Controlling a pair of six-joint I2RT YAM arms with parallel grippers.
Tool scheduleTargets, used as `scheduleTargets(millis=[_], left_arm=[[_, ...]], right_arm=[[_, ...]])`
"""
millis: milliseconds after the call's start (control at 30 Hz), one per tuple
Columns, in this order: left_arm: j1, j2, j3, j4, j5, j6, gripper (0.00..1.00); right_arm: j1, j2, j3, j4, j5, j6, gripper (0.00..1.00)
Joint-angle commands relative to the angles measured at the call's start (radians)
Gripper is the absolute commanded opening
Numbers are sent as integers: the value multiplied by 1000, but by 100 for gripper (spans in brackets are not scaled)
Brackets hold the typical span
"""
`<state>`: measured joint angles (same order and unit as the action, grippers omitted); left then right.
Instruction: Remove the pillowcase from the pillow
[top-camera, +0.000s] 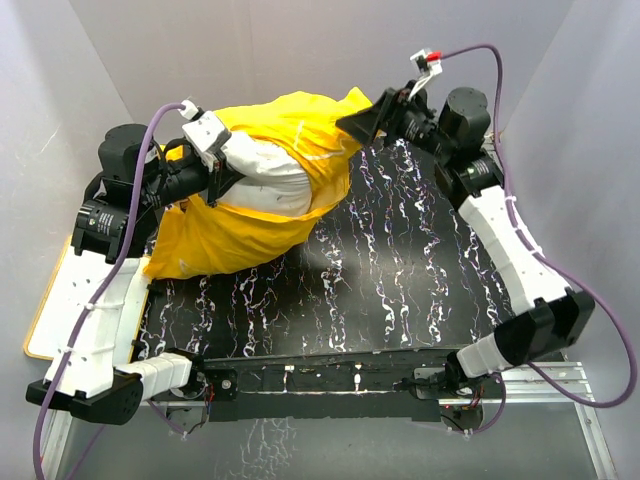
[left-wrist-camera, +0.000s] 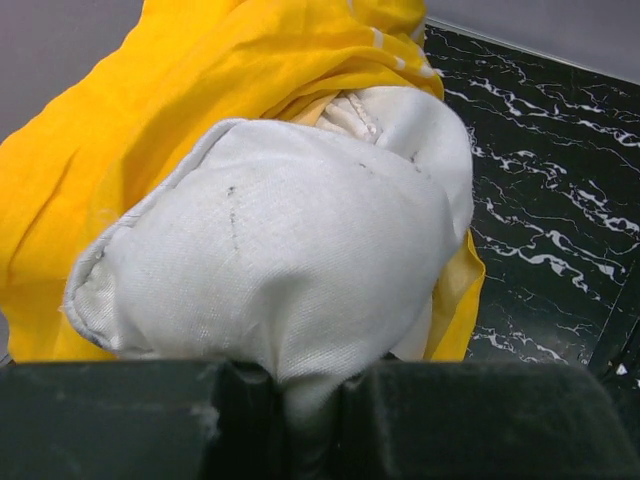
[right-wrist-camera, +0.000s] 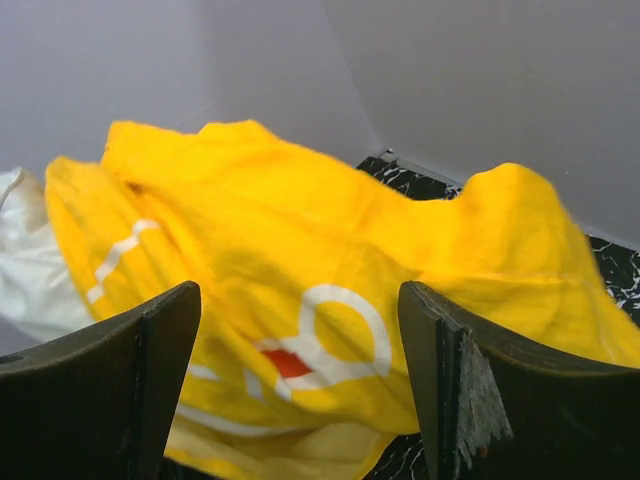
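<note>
Spanning most of the overhead view, the black tabletop (top-camera: 400, 280) with white marble veining has the bundle held in the air above its far left part. The yellow pillowcase (top-camera: 290, 120) is the biggest thing held above it. It is crumpled, heaped over the far side of the pillow and trailing down toward the left edge of the table, where a loose fold hangs above the surface. In the right wrist view its print shows as white outlines with a red patch. The off-white pillow (top-camera: 270, 175) bulges out of the pillowcase's open mouth on the side facing the left arm. The rounded, wrinkled end is bare while the rest is wrapped in yellow. A flat white board (top-camera: 50, 310) with a yellow edge lies at the left rim of the table, partly under the left arm.

The left gripper (left-wrist-camera: 305, 400) is clenched on the exposed end of the pillow, with white fabric pinched between its two dark fingers (left-wrist-camera: 450, 420). The right gripper (right-wrist-camera: 298, 300) sits at the far right corner of the pillowcase with its fingers (right-wrist-camera: 150, 350) spread wide and grasping nothing. Yellow cloth fills the gap ahead of them, and whether they touch it cannot be told.
</note>
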<state>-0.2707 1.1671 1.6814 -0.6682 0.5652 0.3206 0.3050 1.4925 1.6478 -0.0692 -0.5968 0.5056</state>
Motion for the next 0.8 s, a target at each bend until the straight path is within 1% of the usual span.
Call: scheduleTargets(millis=[0, 133, 300, 400, 567, 667, 767], left_arm=[[3, -6, 60, 13, -68, -15, 0], [4, 23, 91, 18, -88, -41, 0], [3, 50, 126, 9, -115, -61, 0], [4, 60, 142, 7, -104, -71, 0], [4, 90, 194, -30, -59, -101, 0], [3, 97, 215, -52, -28, -101, 0], [3, 106, 243, -100, 25, -86, 0]], right_arm=[[63, -142, -96, 96, -4, -116, 83], [152, -150, -65, 16, 87, -263, 83], [289, -171, -52, -41, 272, -469, 85], [359, -166, -48, -70, 382, -556, 84], [409, -135, -32, -67, 523, -633, 76], [411, -113, -14, -52, 612, -664, 68], [411, -102, -8, -21, 694, -698, 57]])
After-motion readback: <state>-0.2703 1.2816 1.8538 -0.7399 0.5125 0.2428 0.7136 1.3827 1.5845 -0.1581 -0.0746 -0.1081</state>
